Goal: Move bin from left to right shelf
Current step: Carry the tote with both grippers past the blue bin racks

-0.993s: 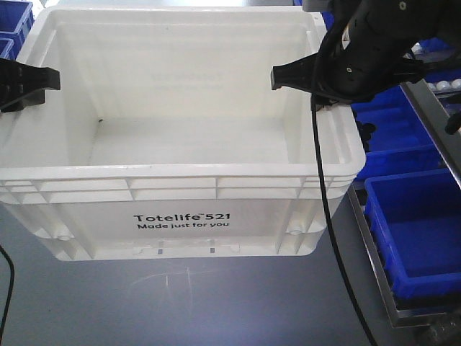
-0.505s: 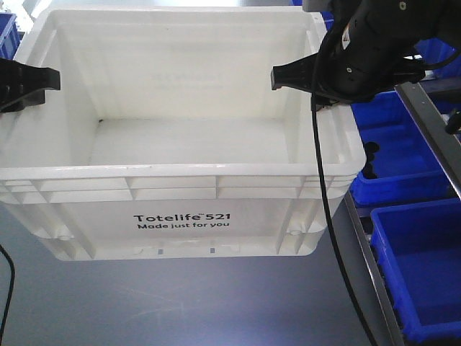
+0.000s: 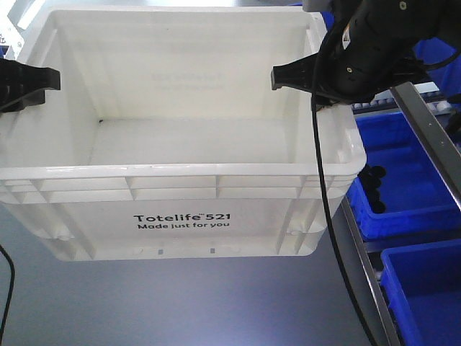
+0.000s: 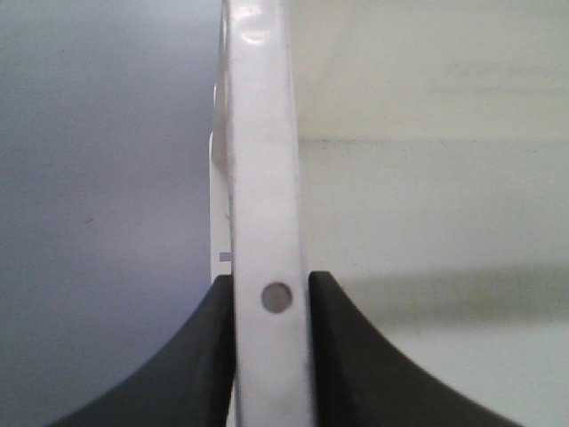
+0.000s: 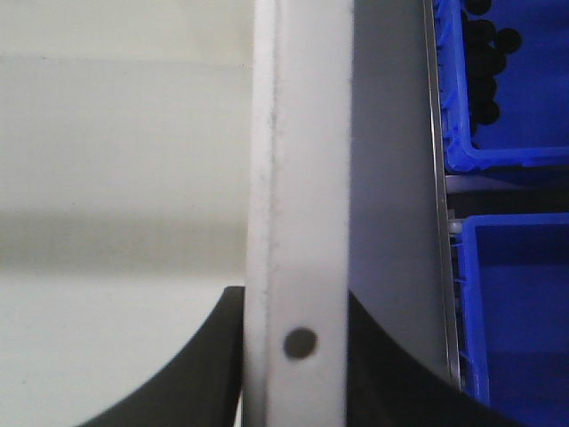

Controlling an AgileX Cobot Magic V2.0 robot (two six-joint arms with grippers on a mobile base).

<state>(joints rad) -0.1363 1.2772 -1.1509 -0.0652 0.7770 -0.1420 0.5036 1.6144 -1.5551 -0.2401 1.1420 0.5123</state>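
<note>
Clamped on opposite side rims of the bin (image 3: 180,223) (left gripper (image 4: 271,298), right gripper (image 5: 296,342)), with blue bins (image 3: 403,173) just beside.

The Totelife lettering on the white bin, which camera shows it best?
The exterior front-facing view: the black print is readable on the near wall of the bin. Both wrist views show only a strip of rim, clamped by the left gripper and the right gripper; no lettering there.

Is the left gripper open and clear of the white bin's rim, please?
No, the left wrist view shows the left gripper shut, with a black finger pressed against each side of the rim of the bin.
</note>
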